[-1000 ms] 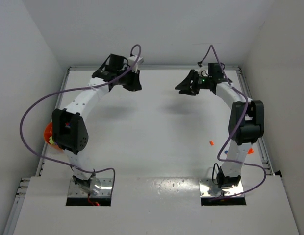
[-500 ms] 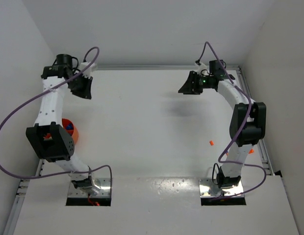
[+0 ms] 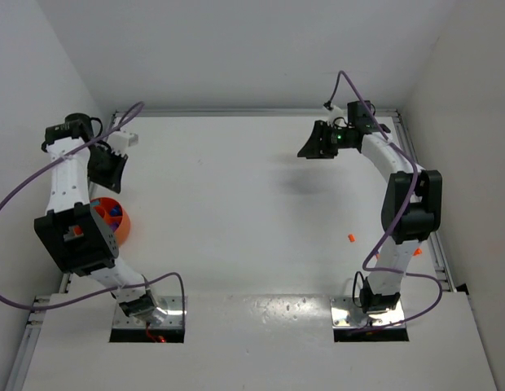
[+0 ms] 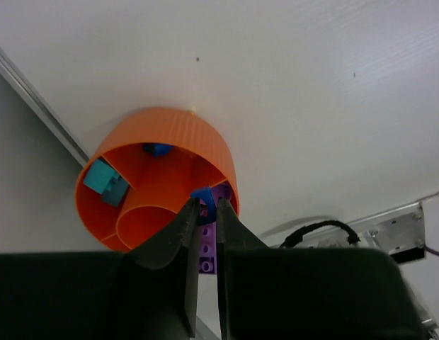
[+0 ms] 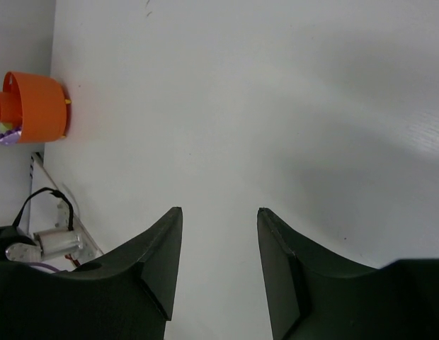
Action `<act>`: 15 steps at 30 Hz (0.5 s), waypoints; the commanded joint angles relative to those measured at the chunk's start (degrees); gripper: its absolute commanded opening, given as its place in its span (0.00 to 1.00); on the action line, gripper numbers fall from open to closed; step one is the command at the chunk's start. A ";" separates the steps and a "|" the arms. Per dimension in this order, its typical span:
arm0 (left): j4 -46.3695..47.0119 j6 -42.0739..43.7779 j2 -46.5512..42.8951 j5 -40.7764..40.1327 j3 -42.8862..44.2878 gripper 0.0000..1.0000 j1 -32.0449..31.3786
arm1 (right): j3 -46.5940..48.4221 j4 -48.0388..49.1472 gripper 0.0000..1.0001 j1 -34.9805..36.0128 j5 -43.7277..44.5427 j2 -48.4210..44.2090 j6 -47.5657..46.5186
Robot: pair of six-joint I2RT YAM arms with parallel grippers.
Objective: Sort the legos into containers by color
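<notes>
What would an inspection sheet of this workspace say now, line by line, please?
Surface: white table, mostly bare.
Job's things: orange bowl at the left edge, with a teal lego inside; some orange legos loose near the right arm.
Clutter: nothing seen.
Tools: left tool above the bowl, shut on a blue lego; right tool open and empty.
Cables: purple cables hang in wide loops.
Surroundings: white walls; metal rails along the table edges.
</notes>
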 commanded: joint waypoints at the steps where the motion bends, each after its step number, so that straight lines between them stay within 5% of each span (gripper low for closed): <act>1: -1.15 3.50 -1.81 -3.43 -1.79 0.00 0.47 | 0.52 0.21 0.47 -0.13 0.32 -1.08 -2.01; 15: -1.15 4.73 5.75 -7.04 -1.26 0.01 2.85 | 1.58 0.21 0.47 -0.13 0.32 0.15 -2.01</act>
